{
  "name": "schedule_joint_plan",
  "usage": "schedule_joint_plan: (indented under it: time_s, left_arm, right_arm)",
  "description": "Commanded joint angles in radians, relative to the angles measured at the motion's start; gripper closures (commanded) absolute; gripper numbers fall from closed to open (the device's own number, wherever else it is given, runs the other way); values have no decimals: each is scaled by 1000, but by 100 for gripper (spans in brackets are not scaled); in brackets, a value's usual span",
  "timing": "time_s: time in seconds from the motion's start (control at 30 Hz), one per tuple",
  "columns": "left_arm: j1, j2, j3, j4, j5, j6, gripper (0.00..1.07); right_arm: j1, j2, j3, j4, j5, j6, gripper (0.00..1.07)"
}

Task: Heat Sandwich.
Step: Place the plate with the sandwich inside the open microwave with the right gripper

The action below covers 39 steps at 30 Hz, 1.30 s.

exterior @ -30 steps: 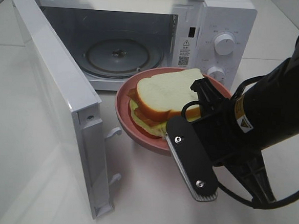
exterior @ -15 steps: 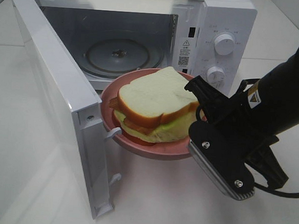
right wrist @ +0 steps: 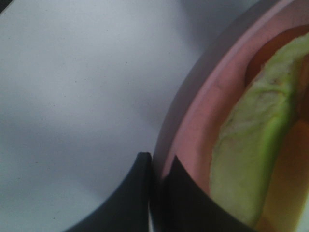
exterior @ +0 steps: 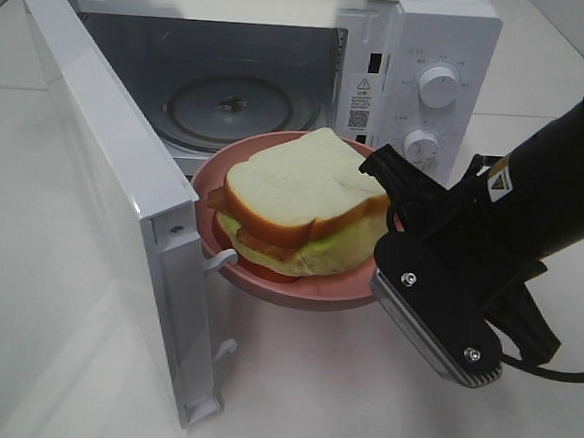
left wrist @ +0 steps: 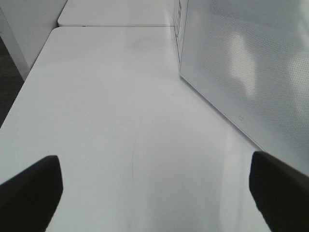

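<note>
Pink plate (exterior: 297, 292) pinched at right rim by right gripper (exterior: 384, 220), jaws clamped tight. Sandwich (exterior: 299, 194) sat on it, left of gripper, just near side of open microwave (exterior: 445, 39); turntable (exterior: 230, 104) found just behind plate. Left gripper (left wrist: 154, 188) wide open, nothing held.

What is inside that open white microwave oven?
A round glass turntable with a small dark hub lies on its floor. The round pink plate carrying the thick white-bread sandwich hides the floor's front edge.
</note>
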Motion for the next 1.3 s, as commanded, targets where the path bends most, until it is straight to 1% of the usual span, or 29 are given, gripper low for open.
schedule_joint_plan:
  time_s: [0.03,0.2,0.37,0.53,0.77,0.8,0.93,0.97,1.1,1.3]
  left_arm:
    - [3,-19,-3,0,-9,-6,5]
    - [3,-19,-3,0,-9,-6,5]
    - [3,-19,-3,0,-9,-6,5]
    - [3,-19,-3,0,-9,-6,5]
    - [3,-19,-3,0,-9,-6,5]
    - [3,-19,-3,0,-9,-6,5]
    - [3,-19,-3,0,-9,-6,5]
    - [3,-19,-3,0,-9,-6,5]
    - [3,-19,-3,0,-9,-6,5]
    - [3,-19,-3,0,-9,-6,5]
  right_arm:
    - [1,-7,-2,9,-44,-6,107]
    - [34,-7,-2,9,-70,-4,107]
    - [39,3,-8,10,-89,-4,107]
    - [39,36,-46,10,-88,3,107]
    - [39,118,-124,11,-90,-6,107]
    - [38,139,-147,24,-90,-21,107]
    - [33,172,-179,61,-86,-52,107]
    - [33,172,-179,61,-86,-52,107]
    - [33,230,-244,63,-64,-85,107]
    - [33,271,-295,67,-58,-99,107]
